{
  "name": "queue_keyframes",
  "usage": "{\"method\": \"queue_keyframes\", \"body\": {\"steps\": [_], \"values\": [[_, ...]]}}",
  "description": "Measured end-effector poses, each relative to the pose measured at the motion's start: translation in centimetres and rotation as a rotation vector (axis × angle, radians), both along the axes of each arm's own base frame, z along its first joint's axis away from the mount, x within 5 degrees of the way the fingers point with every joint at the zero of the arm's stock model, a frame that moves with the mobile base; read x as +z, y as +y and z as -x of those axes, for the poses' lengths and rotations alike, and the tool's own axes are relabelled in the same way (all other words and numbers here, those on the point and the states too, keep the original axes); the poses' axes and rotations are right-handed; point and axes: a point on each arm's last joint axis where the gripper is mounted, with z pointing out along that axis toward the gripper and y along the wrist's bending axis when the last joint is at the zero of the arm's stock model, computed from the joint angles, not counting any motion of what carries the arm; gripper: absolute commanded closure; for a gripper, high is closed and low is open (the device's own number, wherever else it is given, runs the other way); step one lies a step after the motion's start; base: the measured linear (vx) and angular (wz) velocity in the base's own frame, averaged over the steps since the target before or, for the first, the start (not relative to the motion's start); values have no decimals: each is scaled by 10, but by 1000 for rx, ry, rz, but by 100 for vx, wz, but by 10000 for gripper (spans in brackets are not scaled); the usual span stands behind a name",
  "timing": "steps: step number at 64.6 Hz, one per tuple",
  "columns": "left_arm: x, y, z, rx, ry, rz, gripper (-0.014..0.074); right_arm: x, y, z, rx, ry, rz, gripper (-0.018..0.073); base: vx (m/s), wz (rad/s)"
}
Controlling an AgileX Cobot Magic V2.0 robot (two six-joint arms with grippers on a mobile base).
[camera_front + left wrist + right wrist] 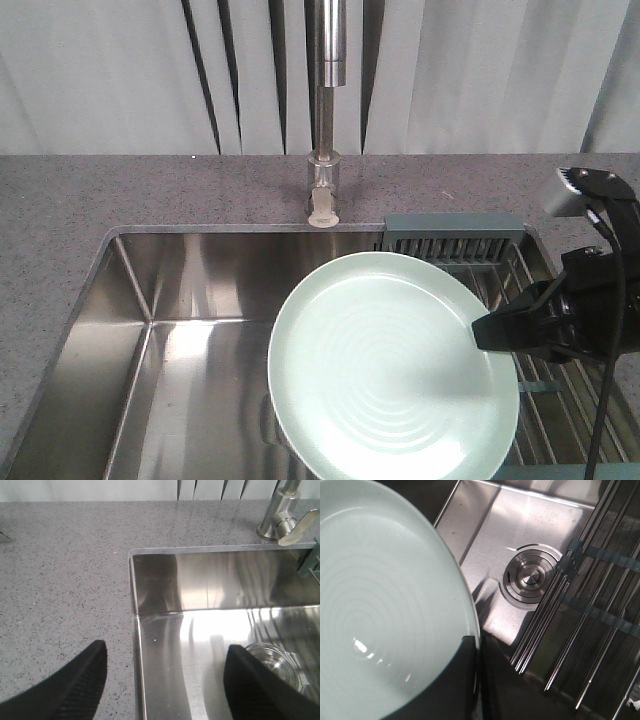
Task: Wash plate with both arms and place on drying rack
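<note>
The pale mint-green plate (390, 370) hangs tilted over the steel sink, its face with faint rings turned up. My right gripper (480, 333) is shut on the plate's right rim; in the right wrist view the plate (380, 610) fills the left side and my right gripper (476, 645) pinches its edge. The drying rack (520, 290) of steel bars with a grey-blue end piece lies over the sink's right side, just behind the plate. My left gripper (165, 657) is open and holds nothing, straddling the sink's left rim. The left arm is out of the front view.
The faucet (325, 120) stands at the back centre of the sink (160, 330). A round drain (530, 577) sits in the basin floor beside the rack bars (590, 605). Grey speckled countertop (60, 580) surrounds the sink.
</note>
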Motion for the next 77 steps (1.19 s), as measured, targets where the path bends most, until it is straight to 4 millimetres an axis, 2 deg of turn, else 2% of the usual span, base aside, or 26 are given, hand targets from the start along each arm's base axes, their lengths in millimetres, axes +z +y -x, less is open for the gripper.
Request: {"method": "queue_keyframes", "body": {"steps": [7, 17, 37, 47, 60, 77], "values": [[0, 0, 0, 0, 0, 0, 132, -4, 8, -6, 39, 17, 28, 561, 0, 0], [0, 0, 0, 0, 1, 0, 132, -4, 32, -19, 95, 30, 104, 561, 0, 0], [0, 0, 0, 0, 1, 0, 132, -10, 86, -69, 195, 44, 147, 561, 0, 0], [0, 0, 0, 0, 1, 0, 132, -13, 101, -98, 200, 38, 157, 561, 0, 0], [0, 0, 0, 0, 1, -1, 132, -18, 105, -132, 175, 40, 173, 561, 0, 0], [0, 0, 0, 0, 1, -1, 132, -20, 76, -166, 79, 45, 178, 561, 0, 0]]}}
